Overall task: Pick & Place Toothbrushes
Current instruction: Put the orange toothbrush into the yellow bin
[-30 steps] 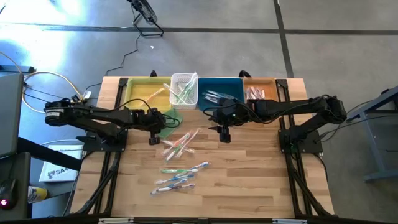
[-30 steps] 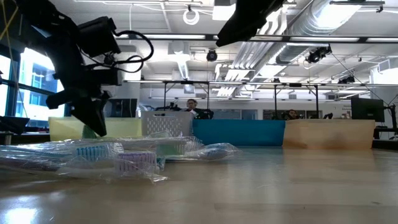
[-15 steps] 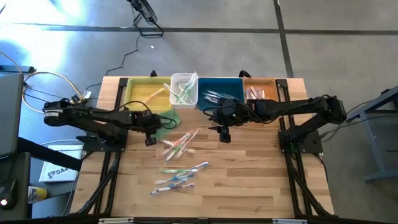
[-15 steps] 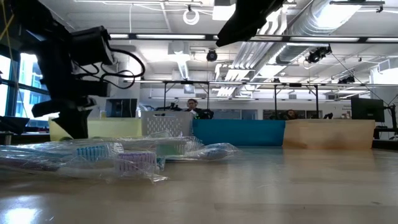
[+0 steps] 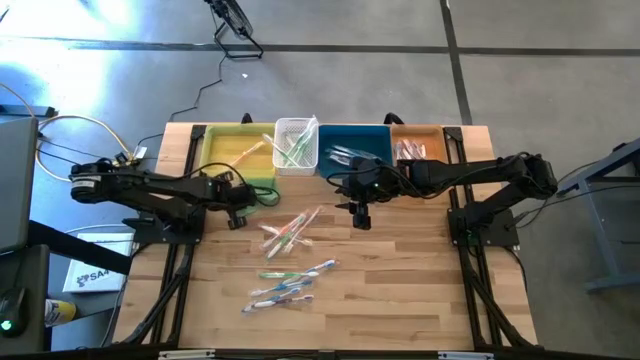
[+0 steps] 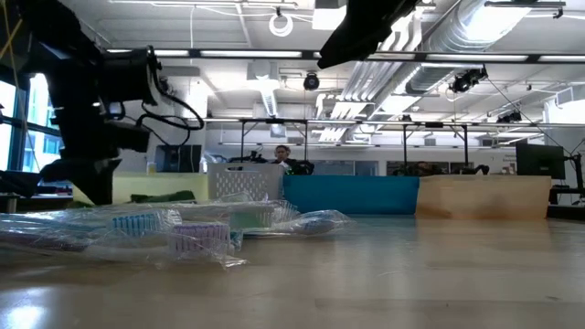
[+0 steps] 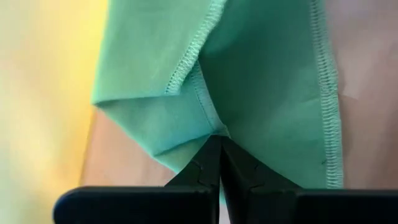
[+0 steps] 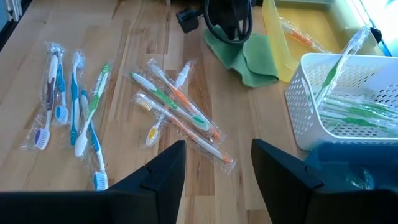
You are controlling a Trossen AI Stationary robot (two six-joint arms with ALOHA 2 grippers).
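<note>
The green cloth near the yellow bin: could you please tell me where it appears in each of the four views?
High view: green cloth at the front corner of the yellow bin, by the left gripper.
Low view: a low green strip at left, before the bin.
Left wrist view: fills the middle of the picture, pinched in the shut fingers.
Right wrist view: crumpled beside the bin.
Shared landmark: the yellow bin.
</note>
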